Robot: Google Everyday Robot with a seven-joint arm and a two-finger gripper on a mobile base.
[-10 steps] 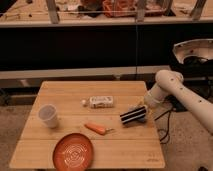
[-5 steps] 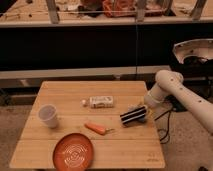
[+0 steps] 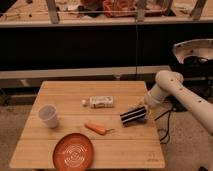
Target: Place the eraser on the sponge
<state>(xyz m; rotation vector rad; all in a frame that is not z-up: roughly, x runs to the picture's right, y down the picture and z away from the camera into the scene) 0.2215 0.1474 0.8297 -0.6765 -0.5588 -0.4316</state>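
Eraser (image 3: 133,115) slants lower-left to upper-right, gripper (image 3: 142,107) at its right end.

- I see the gripper (image 3: 142,108) at the right edge of the table (image 3: 125,150), against the right end of the eraser (image 3: 132,115).
- The packet (image 3: 101,102) lies left of the eraser, farther back.
- The carrot (image 3: 95,128) lies in front of the packet.
- The cup (image 3: 48,115) stands at the left, with the plate (image 3: 73,150) in front of it to the right, by the near edge.
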